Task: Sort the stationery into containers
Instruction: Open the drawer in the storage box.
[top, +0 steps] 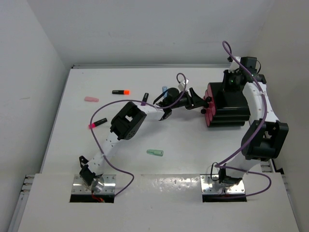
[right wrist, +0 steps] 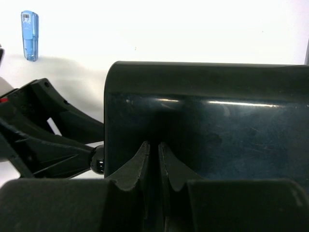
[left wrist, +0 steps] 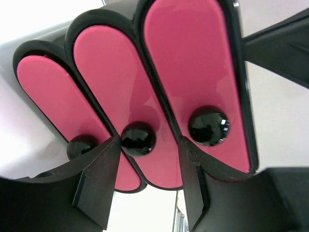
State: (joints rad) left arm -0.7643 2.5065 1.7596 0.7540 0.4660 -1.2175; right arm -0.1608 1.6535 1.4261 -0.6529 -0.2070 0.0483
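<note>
Left tool (left wrist: 149, 145) open, straddling the middle drawer's knob (left wrist: 138, 138) at its twelve o'clock; right tool (right wrist: 153, 147), nearly closed and empty, sits on the black box (right wrist: 203, 121)

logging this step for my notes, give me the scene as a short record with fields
drawer box: black, three magenta drawers, fronts look flush
left gripper: open, fingers either side of the middle knob
right gripper: nearly shut, against the box top
loose on table: mint piece, pink piece, orange-tipped highlighter, pink-tipped highlighter, blue piece
</note>
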